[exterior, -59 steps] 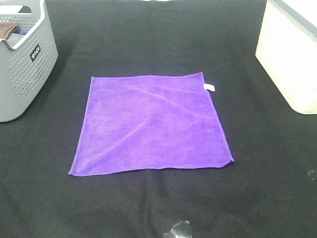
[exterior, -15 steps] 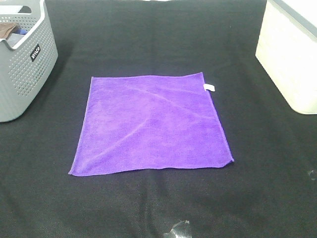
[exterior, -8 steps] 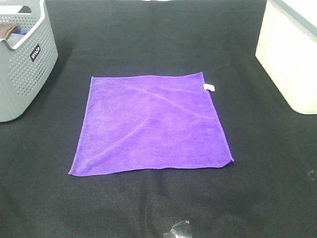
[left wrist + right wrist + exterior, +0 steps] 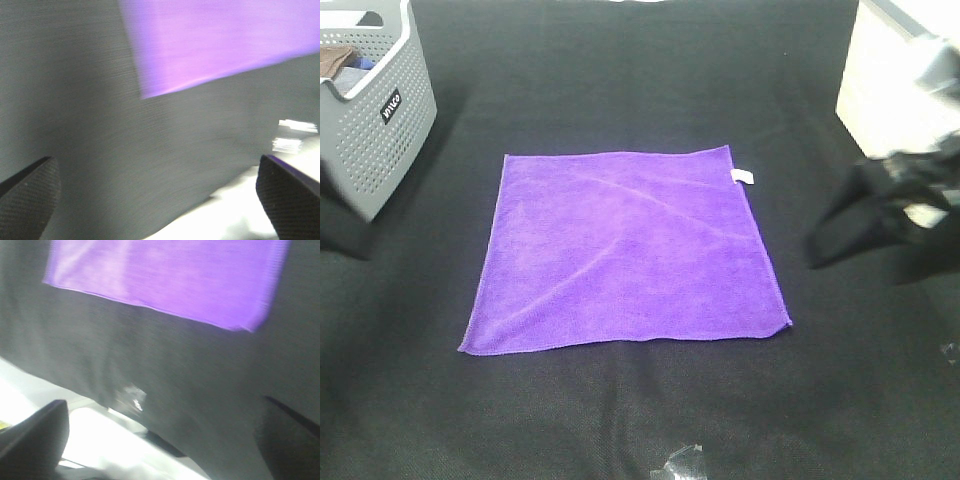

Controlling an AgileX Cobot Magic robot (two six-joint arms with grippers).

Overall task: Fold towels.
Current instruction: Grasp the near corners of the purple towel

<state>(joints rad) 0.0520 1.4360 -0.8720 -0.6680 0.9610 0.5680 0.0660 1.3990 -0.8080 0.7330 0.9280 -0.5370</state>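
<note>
Folding: none done; the towel [image 4: 625, 250] lies as one flat layer.
Towel: purple, spread open at the middle of the black table [image 4: 620, 80], with soft creases running across it.
Tag [image 4: 744, 177]: small and white, at the towel's 1 o'clock corner.
Basket [image 4: 365, 130]: grey and perforated, at 10 o'clock from the towel, well apart from it, with some cloth inside.
Bin [image 4: 900, 130]: white, at 2 o'clock, well apart from the towel.
Scrap [image 4: 680, 465]: a clear crumpled bit at 6 o'clock, near the table edge.
Right gripper [image 4: 162, 437]: fingers spread wide with nothing between them. In the high view it is a dark blur at 3 o'clock, beside the towel's edge but not touching it. Its wrist view shows a towel corner ahead of it.
Left gripper [image 4: 159, 200]: fingers spread wide and holding nothing. Its wrist view is blurred and shows bare table below it, with a towel corner beyond. Its place in the high view cannot be told.
</note>
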